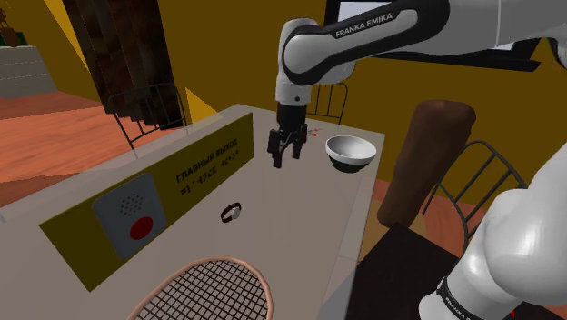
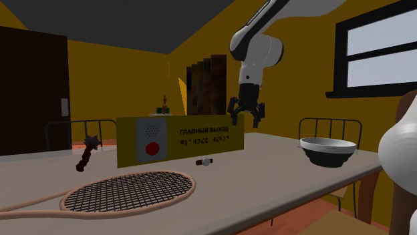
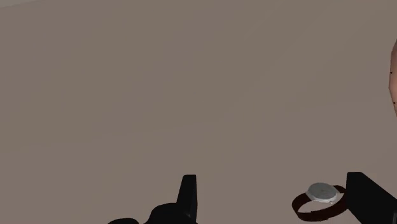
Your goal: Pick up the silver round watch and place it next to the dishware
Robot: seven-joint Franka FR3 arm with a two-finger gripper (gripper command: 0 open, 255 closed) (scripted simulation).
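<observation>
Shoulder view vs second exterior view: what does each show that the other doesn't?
Shoulder view, not the second exterior: the FRANKA EMIKA lettering on the arm, and the watch from above, its strap a ring.
Second exterior, not the shoulder: the window, the dark door, and a spiked mace on the table.
Both: the open tool up off the table, the watch, the bowl, the yellow sign with its red button, and the racket.

arm (image 1: 313,50): glossy white rounded shells gleaming | joints: dark bands wrapping between the segments | lettering (image 1: 363,22): white FRANKA EMIKA running along a black band | gripper (image 1: 284,155): showing all black, two slim fingers (image 3: 188,196)
</observation>
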